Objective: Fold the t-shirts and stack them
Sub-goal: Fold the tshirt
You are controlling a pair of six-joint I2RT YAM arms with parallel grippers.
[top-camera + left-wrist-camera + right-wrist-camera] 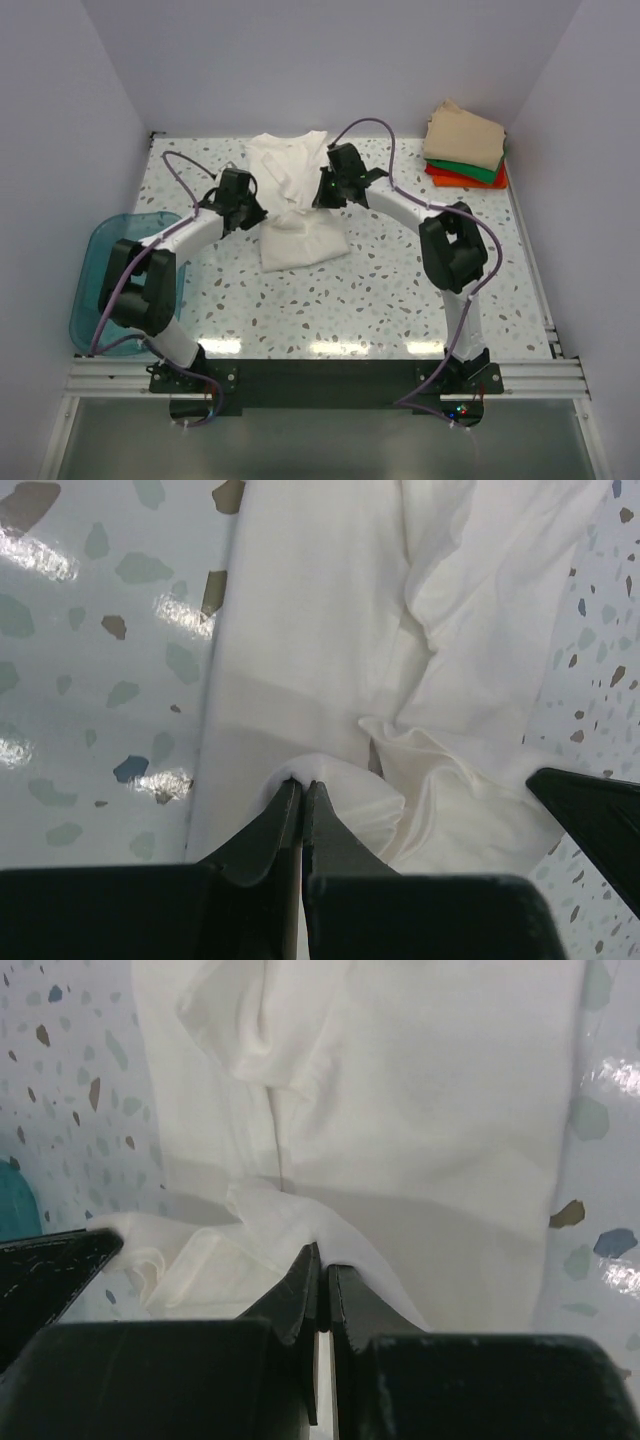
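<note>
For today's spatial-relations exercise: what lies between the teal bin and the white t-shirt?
In the top view, the left arm stretches above the speckled table between the bin and the white t-shirt.

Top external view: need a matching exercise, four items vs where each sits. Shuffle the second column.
Things:
1. white t-shirt
2. tan t-shirt
3. orange-red t-shirt
4. teal plastic bin

Places:
a. bottom of the folded pile
b. at the left edge of the table
c. mid-table, pinched by left gripper and right gripper
d. top of the folded pile, far right corner

Pairs: 1-c, 2-d, 3-a, 4-b
</note>
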